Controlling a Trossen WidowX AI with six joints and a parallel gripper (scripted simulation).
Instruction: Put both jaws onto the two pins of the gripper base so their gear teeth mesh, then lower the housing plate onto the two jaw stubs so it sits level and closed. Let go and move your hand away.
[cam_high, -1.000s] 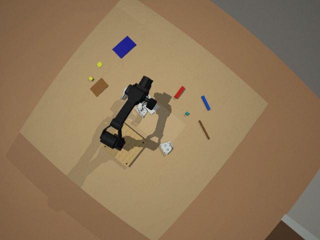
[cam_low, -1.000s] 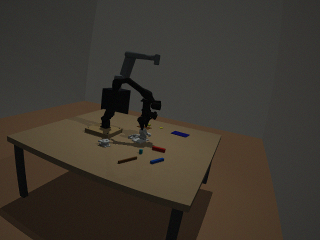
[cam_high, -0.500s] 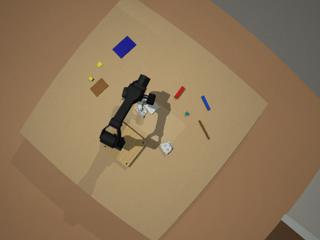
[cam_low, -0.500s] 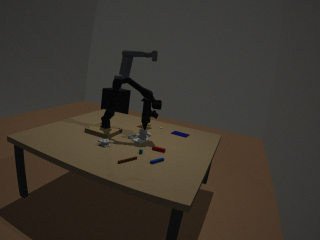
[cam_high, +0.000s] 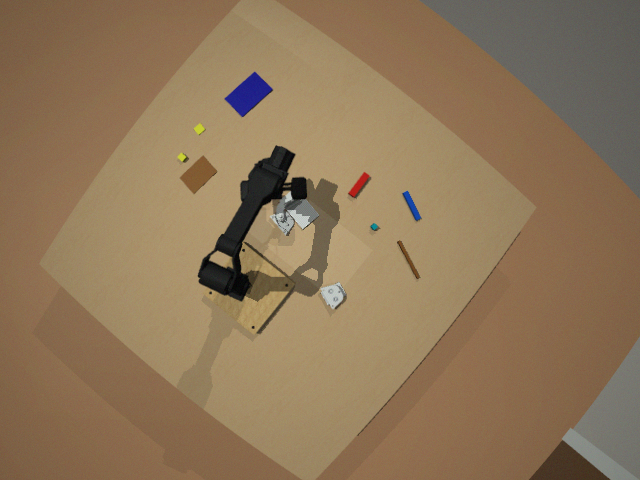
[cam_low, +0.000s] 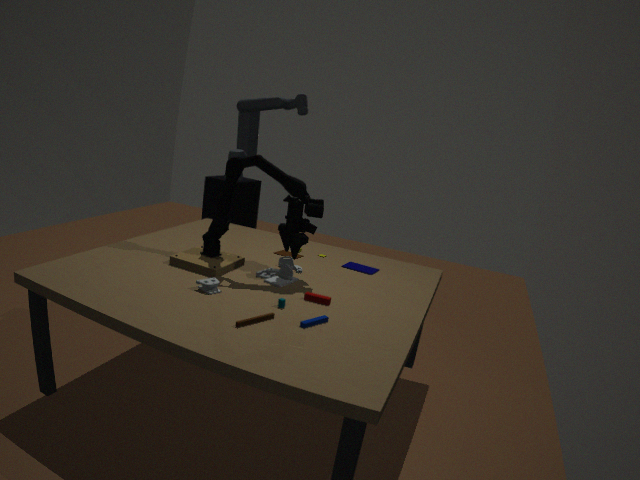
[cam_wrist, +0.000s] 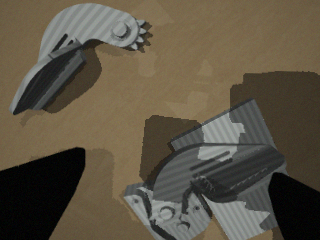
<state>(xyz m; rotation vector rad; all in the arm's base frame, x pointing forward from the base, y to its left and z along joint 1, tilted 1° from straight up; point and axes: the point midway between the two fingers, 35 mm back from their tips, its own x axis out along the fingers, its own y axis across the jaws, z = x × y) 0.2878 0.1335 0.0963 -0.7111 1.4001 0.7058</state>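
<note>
The pale gripper base (cam_high: 305, 219) (cam_low: 279, 281) (cam_wrist: 245, 220) lies on the table. One jaw (cam_low: 285, 268) (cam_wrist: 182, 172) lies across it, its round end at one of the pins; whether it is fully seated, I cannot tell. A second round pin or stub (cam_wrist: 183, 226) shows beside that end. The other jaw (cam_wrist: 82, 22) lies loose on the table, its gear teeth clear of the base; in the top view the arm hides it. The white housing plate (cam_high: 332, 295) (cam_low: 208, 283) lies apart on the table. My gripper (cam_low: 291, 253) (cam_wrist: 178, 170) is open and empty above the base and jaws.
A red block (cam_high: 359, 184) (cam_low: 317, 299), a teal piece (cam_high: 374, 226), a blue bar (cam_high: 412, 206) and a brown stick (cam_high: 408, 259) lie beyond the base. A blue sheet (cam_high: 248, 94), a brown sheet (cam_high: 198, 174) and two yellow pieces lie on the opposite side.
</note>
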